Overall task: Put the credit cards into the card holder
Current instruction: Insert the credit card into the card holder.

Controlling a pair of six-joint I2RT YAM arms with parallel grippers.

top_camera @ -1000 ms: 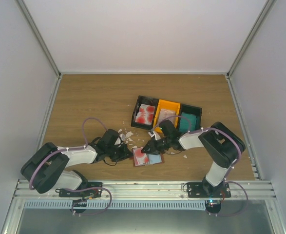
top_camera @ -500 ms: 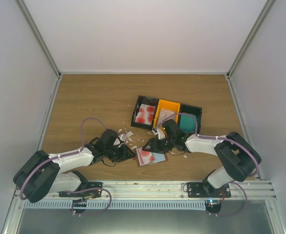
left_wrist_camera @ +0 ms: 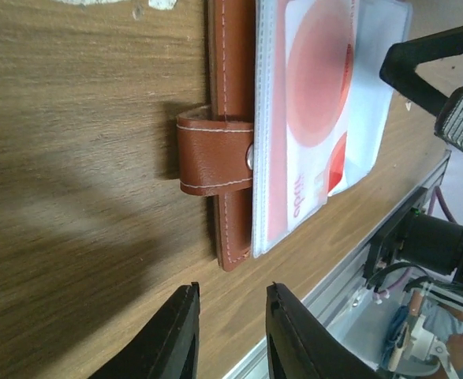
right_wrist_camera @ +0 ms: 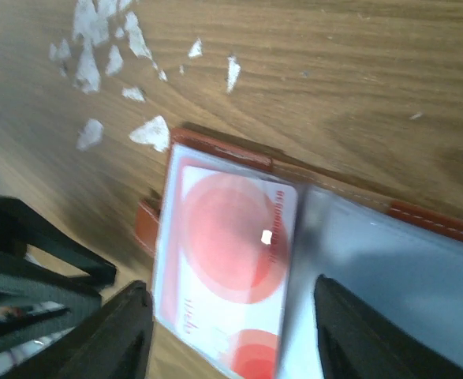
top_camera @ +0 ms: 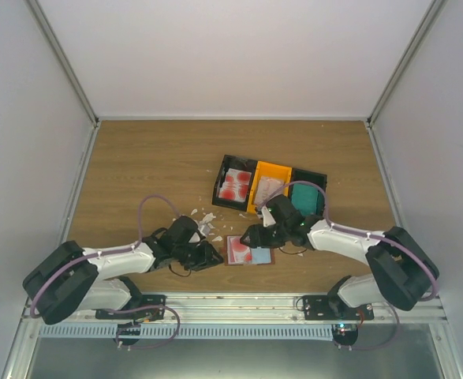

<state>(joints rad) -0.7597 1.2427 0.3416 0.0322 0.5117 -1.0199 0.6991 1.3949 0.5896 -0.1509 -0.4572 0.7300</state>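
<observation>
Left end effector (top_camera: 208, 254) (left_wrist_camera: 229, 290): we found it low over the tabletop (top_camera: 144, 166), its two fingers parted by a narrow gap and grasping nothing. In the left wrist view the fingertips pointed toward the card holder but stood apart from it. White scraps (top_camera: 203, 219) (right_wrist_camera: 89, 47) lay scattered on the wood just behind this arm's tip.

Card holder (top_camera: 251, 251) (left_wrist_camera: 233, 110) (right_wrist_camera: 219, 148): it lay open and flat on the tabletop between the two arms, near the front edge. We saw a brown leather border and a short strap (left_wrist_camera: 211, 154) with a snap at the edge facing the left arm. A white card with red blotches (top_camera: 237, 250) (left_wrist_camera: 314, 95) (right_wrist_camera: 231, 237) occupied the holder's left half, with clear plastic edging visible around it. The right half showed pale blue.

Right end effector (top_camera: 252, 236) (right_wrist_camera: 231, 286): released, with its fingers spread wide over the holder and nothing gripped between them. We could not tell whether a fingertip touched the holder.

Farther back stood three trays in a row. From the left, we saw a black tray (top_camera: 218, 180) with red-blotched white cards (top_camera: 233, 186), an orange tray (top_camera: 274, 166) with a pale card (top_camera: 269, 188), and a second black tray (top_camera: 319, 175) with a teal card (top_camera: 302, 197).
</observation>
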